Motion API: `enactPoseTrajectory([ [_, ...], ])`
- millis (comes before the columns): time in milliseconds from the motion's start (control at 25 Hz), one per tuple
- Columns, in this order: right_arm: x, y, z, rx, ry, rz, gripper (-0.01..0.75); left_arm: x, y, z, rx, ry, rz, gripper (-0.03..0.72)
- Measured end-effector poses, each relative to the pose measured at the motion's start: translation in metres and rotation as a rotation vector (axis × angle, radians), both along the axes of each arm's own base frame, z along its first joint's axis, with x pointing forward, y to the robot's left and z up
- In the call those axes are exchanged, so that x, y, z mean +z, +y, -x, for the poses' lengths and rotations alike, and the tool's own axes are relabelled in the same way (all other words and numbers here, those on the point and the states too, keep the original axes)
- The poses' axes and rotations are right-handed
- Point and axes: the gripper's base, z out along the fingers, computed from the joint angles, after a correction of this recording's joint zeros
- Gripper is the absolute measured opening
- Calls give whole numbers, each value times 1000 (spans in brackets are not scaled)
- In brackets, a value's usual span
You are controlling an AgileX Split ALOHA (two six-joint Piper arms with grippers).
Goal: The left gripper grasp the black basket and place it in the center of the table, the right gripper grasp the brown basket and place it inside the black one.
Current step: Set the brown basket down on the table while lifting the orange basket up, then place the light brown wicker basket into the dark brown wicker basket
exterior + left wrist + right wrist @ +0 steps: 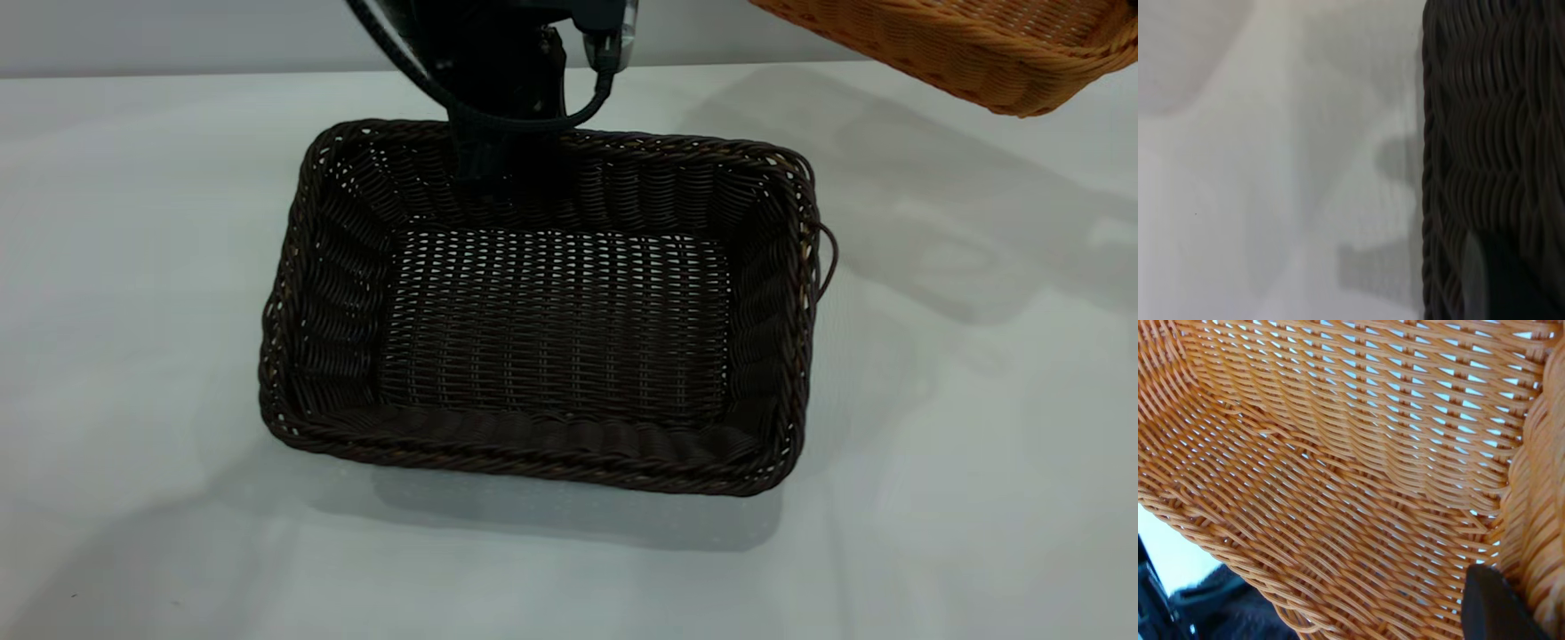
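Note:
The black basket sits tilted in the middle of the table. My left gripper reaches down from above onto the middle of the basket's far wall and is opening. In the left wrist view one finger lies against the dark woven wall. The brown basket hangs tilted in the air at the far right, above the table. The right wrist view shows its inside weave, with my right gripper shut on its braided rim. The right arm is out of the exterior view.
A loose dark strand loops out from the black basket's right rim. Bare table lies on every side of the black basket. A grey wall runs along the table's far edge.

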Motion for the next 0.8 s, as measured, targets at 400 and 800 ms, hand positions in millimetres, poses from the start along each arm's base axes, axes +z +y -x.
enactPoseTrajectory([
  [400,3,9,6,103,31,-58,67,20,8,-19,275,-78,112,531],
  [800,1,122,3,418,65,-22,67,91,154,-60,817,-1,253,542],
])
